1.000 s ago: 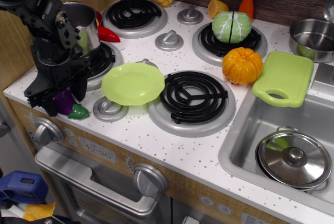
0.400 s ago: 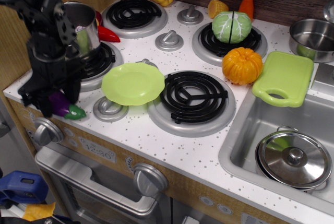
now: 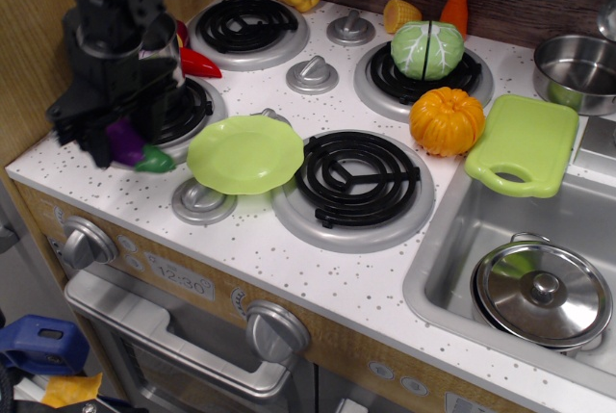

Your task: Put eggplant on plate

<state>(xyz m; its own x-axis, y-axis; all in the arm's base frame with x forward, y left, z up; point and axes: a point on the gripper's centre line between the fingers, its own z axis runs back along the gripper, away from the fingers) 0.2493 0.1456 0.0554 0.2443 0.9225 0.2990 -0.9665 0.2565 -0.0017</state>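
At left of frame, the gripper (image 3: 123,139), fingers seemingly pinching the eggplant (image 3: 135,147) (blurred), has risen from the counter edge since a second ago, carrying it just left of the plate (image 3: 244,153), transfer pending.

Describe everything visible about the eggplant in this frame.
The eggplant is a small glossy purple toy, plastic by its look, with a green leafy cap pointing right toward the lime-green plate. It lies roughly level, held in the black gripper, which hides its left end, near the stove's front-left corner. It appears lifted off the countertop.
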